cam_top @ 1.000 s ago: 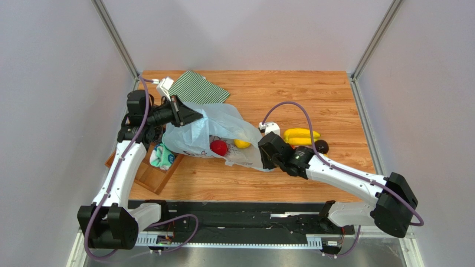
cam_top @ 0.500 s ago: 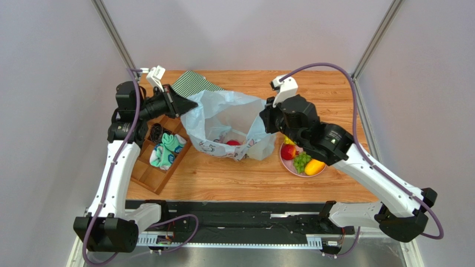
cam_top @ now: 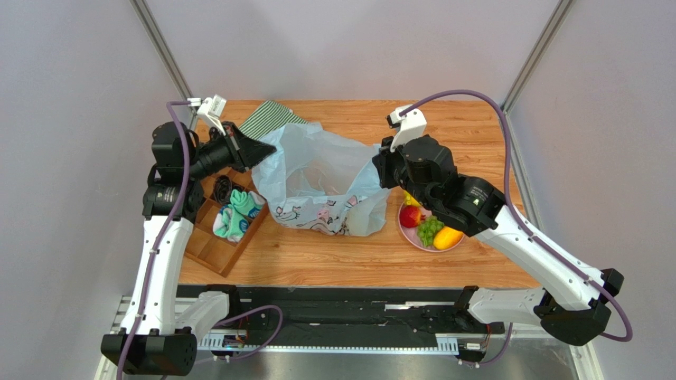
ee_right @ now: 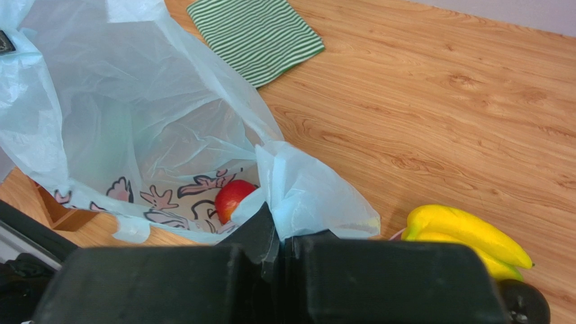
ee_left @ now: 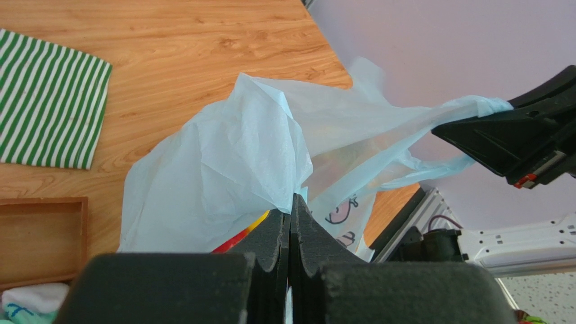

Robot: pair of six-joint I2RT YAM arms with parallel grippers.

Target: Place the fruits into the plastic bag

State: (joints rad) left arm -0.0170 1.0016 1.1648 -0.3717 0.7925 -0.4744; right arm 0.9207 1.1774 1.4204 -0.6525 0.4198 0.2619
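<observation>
The pale-blue plastic bag stands open in the middle of the table, held up between both grippers. My left gripper is shut on its left edge, as the left wrist view shows. My right gripper is shut on its right edge, as the right wrist view shows. A red apple lies inside the bag. On the pink plate sit another red apple, green grapes and a mango. A banana and the dark avocado lie by my right gripper.
A green striped cloth lies at the back left, partly behind the bag. A wooden tray with rolled teal-white socks stands at the left under my left arm.
Both grippers have risen with the bag's edges and pulled them apart, so the bag went from slumped to standing open. My left gripper moved a little up and left in the last half second.
</observation>
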